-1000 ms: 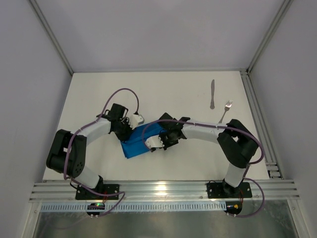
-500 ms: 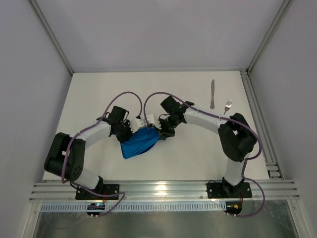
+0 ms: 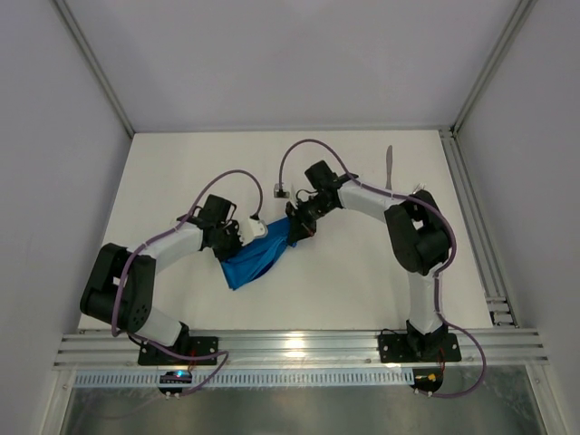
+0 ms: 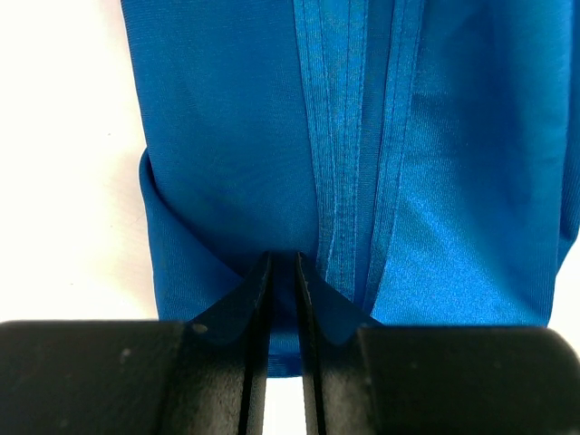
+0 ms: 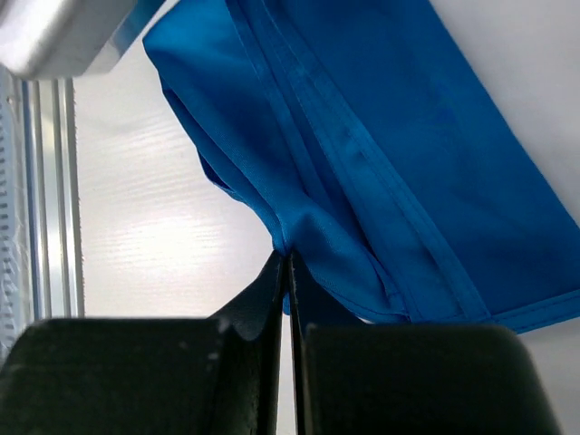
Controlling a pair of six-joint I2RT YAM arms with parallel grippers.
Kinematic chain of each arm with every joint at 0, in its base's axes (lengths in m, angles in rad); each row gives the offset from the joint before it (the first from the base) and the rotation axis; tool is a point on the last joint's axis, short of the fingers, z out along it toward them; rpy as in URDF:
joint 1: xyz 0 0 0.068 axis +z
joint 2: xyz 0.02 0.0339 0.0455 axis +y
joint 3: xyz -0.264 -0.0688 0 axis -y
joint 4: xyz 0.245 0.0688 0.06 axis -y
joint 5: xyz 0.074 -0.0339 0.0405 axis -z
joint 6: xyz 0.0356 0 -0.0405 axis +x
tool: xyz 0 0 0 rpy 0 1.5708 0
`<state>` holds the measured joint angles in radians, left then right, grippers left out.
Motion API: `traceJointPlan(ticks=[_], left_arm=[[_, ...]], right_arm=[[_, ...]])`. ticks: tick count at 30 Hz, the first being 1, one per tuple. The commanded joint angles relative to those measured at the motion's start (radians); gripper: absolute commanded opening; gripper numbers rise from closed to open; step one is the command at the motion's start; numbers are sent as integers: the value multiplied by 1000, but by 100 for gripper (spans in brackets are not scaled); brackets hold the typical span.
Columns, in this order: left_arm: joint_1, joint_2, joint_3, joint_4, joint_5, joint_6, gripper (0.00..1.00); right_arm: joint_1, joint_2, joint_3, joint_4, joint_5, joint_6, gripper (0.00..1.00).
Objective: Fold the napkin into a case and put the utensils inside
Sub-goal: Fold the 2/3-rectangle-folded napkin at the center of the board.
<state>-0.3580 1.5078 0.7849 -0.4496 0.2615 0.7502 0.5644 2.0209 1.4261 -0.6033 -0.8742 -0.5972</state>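
**Both grippers pinching the blue napkin mid-fold at centre frame**

The napkin [image 3: 256, 261] lies bunched and partly lifted in the middle of the bench [image 3: 172, 172], running diagonally from lower left to upper right in the overhead view. The left gripper [image 3: 245, 232] is clenched on the cloth's upper-left edge. Its wrist view shows the jaws almost together with a thin layer of fabric nipped between them, and stitched hems running up the frame. The right gripper [image 3: 294, 228] is likewise clamped on the upper-right end, its jaws closed on a gathered fold that sags away below. The knife [image 3: 388, 170] rests well apart, toward the upper right.

The cloth looks thin, soft and slightly shiny, so it probably weighs next to nothing. It will likely droop, crease and slip wherever it is unsupported. A grip on the doubled hem or a corner should bite better than one on a single smooth layer. With the two holds kept apart and the fabric lightly taut, a fold line should land straight. Pulling too hard could slide the sheen out of the jaws, and slack would let the layers collapse into a heap rather than a neat case. The fold looks unfinished
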Motion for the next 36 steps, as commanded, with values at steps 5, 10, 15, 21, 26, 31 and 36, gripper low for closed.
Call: traceJointPlan(ticks=[5,10,15,21,26,31,36], left_arm=[[-6,32,-47,-47,-57,40,18],[-7,34,-47,-44,-57,46,20],[-9,37,-44,-46,-57,58,21],[-10,49,-38,-44,-62,55,21],[-10,49,-38,-40,-62,60,22],[-10,40,-21,-52,-62,51,31],[-10,-11,39,-73,-21,-1,41]], right_arm=[[-43,50,-6,223,-160,308,4],[-63,38,-87,422,-174,480,4],[-63,74,-90,536,-88,646,4],[-64,150,-75,648,-37,838,4],[-63,174,-113,747,41,1002,4],[-64,191,-118,748,102,1080,4],[-63,193,-121,680,115,1048,4]])
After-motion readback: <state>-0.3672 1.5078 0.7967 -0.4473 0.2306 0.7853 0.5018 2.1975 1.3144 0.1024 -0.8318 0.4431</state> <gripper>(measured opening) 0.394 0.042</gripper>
